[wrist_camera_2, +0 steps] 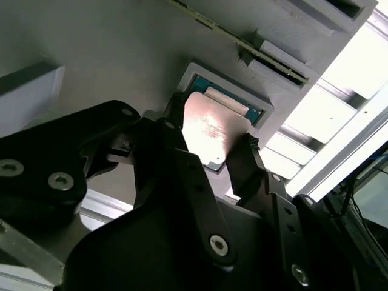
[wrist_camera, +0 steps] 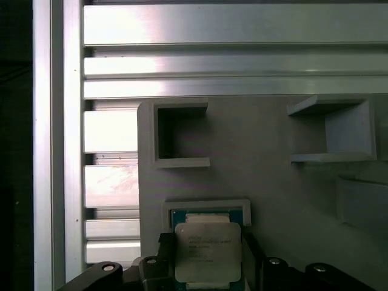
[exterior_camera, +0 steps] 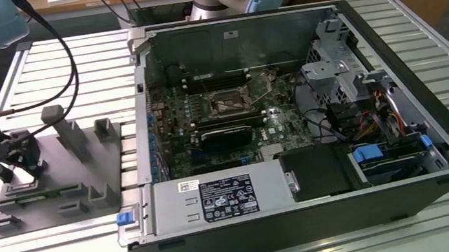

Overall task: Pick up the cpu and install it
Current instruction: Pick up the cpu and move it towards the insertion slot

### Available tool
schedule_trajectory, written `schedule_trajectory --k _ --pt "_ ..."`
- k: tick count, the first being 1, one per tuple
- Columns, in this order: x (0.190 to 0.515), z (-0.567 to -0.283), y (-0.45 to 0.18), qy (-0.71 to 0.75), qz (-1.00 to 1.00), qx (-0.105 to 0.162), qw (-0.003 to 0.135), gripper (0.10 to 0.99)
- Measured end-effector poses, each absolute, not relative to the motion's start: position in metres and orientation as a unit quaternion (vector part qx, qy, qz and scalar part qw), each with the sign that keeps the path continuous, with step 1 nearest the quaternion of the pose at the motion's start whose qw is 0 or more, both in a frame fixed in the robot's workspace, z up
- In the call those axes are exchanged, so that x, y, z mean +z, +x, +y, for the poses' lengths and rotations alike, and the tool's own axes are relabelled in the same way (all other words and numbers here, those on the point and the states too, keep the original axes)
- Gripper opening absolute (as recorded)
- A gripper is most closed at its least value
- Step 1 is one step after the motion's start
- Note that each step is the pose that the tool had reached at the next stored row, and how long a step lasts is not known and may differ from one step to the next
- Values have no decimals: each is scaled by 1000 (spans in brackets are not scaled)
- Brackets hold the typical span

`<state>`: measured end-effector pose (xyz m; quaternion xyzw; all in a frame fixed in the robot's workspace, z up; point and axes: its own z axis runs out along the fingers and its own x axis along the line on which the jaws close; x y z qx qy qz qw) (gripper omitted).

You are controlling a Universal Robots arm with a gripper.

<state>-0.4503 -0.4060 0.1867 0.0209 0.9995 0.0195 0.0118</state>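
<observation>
Nearest the lens in both wrist views: gripper (wrist_camera_2: 213,140) (wrist_camera: 208,270), black jaws open beside two opposite edges of the cpu (wrist_camera_2: 209,121) (wrist_camera: 208,248), dull metal top facing the cameras. Resting in a shallow square recess (wrist_camera_2: 233,97) of the grey tray (wrist_camera: 273,139), blue-green board showing past the metal top. From the exterior view: gripper (exterior_camera: 23,164) low over the tray (exterior_camera: 74,168) at the exterior view's left, on the slatted aluminium table (exterior_camera: 419,22). Well apart, toward the exterior view's right: open computer case (exterior_camera: 324,217), green circuit board (exterior_camera: 281,128) inside, square metal-framed socket (exterior_camera: 226,103) on it.
</observation>
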Motion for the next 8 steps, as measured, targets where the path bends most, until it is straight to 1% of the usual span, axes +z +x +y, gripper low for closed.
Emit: schedule_trajectory --k 8 --pt "191 -406 -450 21 1000 20 12 529"
